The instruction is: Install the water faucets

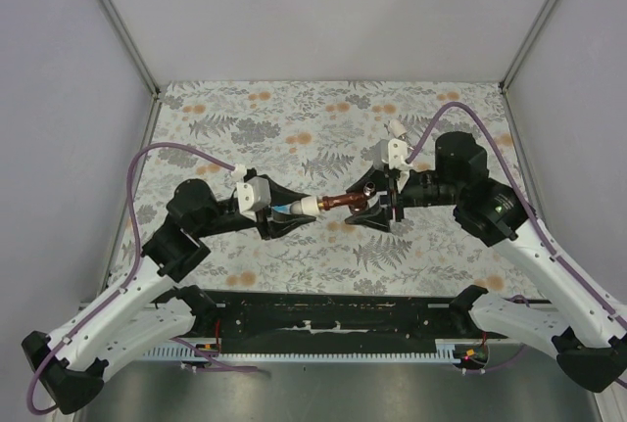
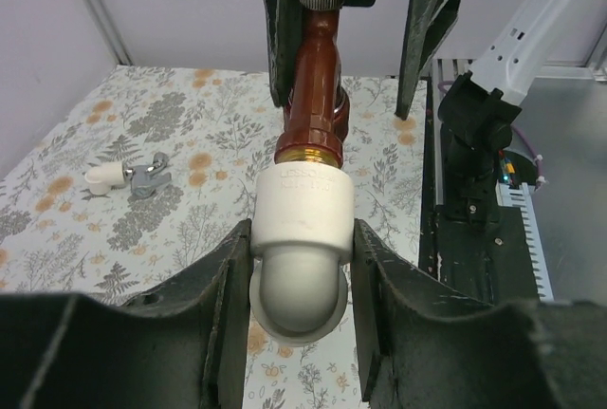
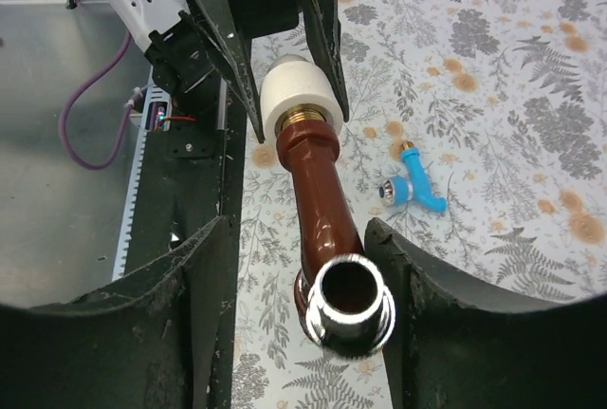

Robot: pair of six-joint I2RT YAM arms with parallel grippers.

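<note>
The left hand (image 2: 302,248) is clenched on the white fitting (image 2: 303,205), with a finger pressed against each side. The copper faucet (image 2: 313,86) meets the fitting's far mouth with its brass thread. From there it runs straight ahead of this hand, above the table (image 1: 294,118), into the right hand (image 1: 370,202).

The right wrist view shows the faucet's open chrome end sitting deep between that hand's fingers (image 3: 190,314). A gap shows on one side, so I cannot tell whether the hand grips it. That view also shows a blue faucet (image 3: 414,181) lying on the table, ahead of the right hand and off to the side.

The left wrist view shows the white-silver faucet (image 2: 128,176), lying on the table ahead of the left hand and off to its left. From above, the two hands face each other with the copper faucet between them.
</note>
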